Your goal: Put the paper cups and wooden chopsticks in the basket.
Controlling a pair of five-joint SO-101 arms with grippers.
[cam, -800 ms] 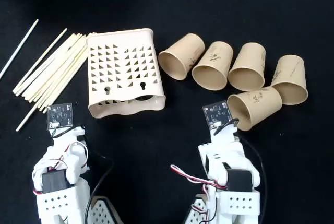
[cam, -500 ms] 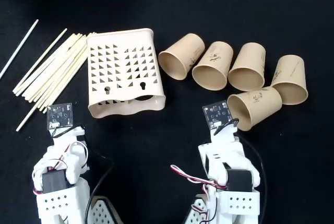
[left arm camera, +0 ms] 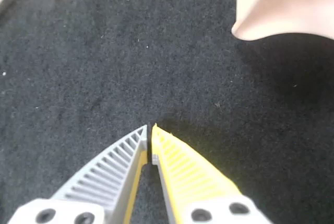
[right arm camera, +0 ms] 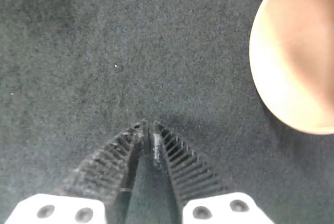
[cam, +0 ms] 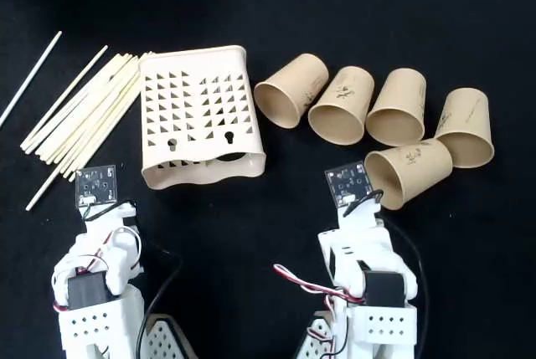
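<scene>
Paper cups (cam: 341, 105), five of them, are lying on their sides on the black counter (cam: 276, 16) to one side of the basket (cam: 199, 112). Four are sitting in a row that starts just beside the basket, mouths facing the arms, and a fifth cup (cam: 408, 173) is lying nearer the arms, resting against the far end of that row. Wooden chopsticks (cam: 84, 116) are lying in a loose slanted bundle just beside the basket's other side, with a lone chopstick (cam: 31, 79) sitting apart beyond them. The basket, cream plastic with triangular holes, is lying flat on its side between the two groups, its open mouth facing the arms. The left claw (left arm camera: 150, 130) is pointing at bare counter near a corner of the basket's mouth, its grey and yellow fingers pressed together with nothing between them. The right claw (right arm camera: 146, 126) is pointing at the counter beside the fifth cup's open mouth, its black fingers likewise pressed together and holding nothing.
</scene>
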